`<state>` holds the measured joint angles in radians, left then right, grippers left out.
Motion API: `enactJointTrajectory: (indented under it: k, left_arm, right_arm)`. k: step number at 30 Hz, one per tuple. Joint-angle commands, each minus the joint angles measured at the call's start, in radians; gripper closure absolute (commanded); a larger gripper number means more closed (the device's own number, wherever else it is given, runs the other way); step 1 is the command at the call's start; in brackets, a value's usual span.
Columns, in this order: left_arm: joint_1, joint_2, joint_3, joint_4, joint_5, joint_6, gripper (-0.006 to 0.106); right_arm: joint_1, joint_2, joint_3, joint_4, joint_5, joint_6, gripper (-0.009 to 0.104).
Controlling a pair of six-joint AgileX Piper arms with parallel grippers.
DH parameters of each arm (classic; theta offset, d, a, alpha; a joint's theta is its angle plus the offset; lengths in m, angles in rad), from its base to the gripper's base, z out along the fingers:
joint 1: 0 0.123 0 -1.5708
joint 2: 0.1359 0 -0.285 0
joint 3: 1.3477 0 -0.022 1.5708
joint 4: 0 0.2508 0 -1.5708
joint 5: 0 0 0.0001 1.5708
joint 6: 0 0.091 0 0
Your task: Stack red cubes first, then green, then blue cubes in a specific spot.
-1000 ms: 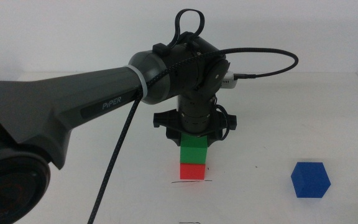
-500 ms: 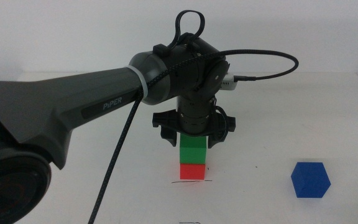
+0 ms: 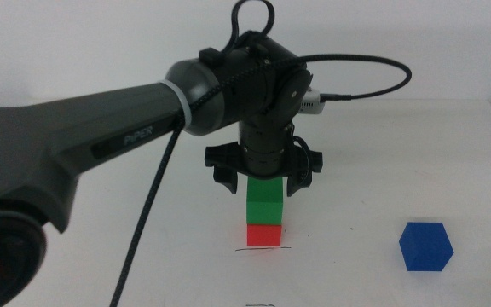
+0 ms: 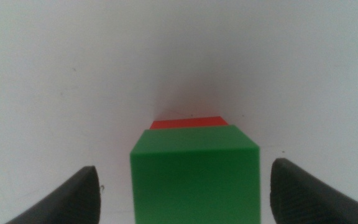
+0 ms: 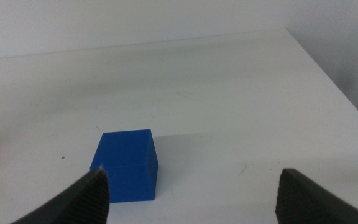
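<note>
Green cube (image 3: 264, 202) is sitting on the red cube (image 3: 264, 234) at the pen line (image 3: 262, 248); left claw (image 3: 263, 177) is hovering wide above. Blue cube (image 3: 425, 246) is waiting right, unstacked; right claw (image 5: 191, 186) is wide.

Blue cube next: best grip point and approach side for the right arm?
Probably from above, closing on two opposite flat side faces of the blue cube. It sits flat on the table with open space around it; the open right end effector already faces it.
</note>
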<state>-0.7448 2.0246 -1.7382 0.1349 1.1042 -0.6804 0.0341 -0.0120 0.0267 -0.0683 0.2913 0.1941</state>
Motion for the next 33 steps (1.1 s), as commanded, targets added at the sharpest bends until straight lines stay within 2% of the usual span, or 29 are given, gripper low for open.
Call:
enactJointTrajectory:
  k: [1,8,16,19,23,25,28,33]
  left_arm:
    - [-0.003,-0.085,-0.031,0.013,-0.009,0.001,0.007]
    - [-0.003,-0.158,-0.031,0.012,-0.009,0.018,0.007]
    - [-0.003,-0.322,-0.031,0.012,0.059,0.181,0.007]
    - [-0.003,-0.42,-0.031,0.007,0.048,0.343,0.007]
    - [0.016,-0.534,-0.027,-0.05,0.0,0.54,0.007]
    - [0.061,-0.592,-0.013,-0.11,-0.005,0.654,0.007]
    - [0.167,-0.683,0.04,-0.273,-0.041,0.831,0.007]
    - [0.403,-0.846,0.179,-0.648,-0.033,1.12,0.007]
  right_arm:
    - [-0.006,-0.014,-0.01,-0.013,-0.075,-0.011,0.024]
    - [-0.006,-0.014,-0.01,-0.013,-0.075,-0.011,0.024]
    - [-0.006,-0.014,-0.01,-0.013,-0.075,-0.011,0.024]
    - [-0.006,-0.014,-0.01,-0.013,-0.075,-0.011,0.024]
    - [-0.006,-0.014,-0.01,-0.013,-0.075,-0.011,0.024]
    - [-0.006,-0.014,-0.01,-0.013,-0.075,-0.011,0.024]
    - [-0.006,-0.014,-0.01,-0.013,-0.075,-0.011,0.024]
    - [-0.006,-0.014,-0.01,-0.013,-0.075,-0.011,0.024]
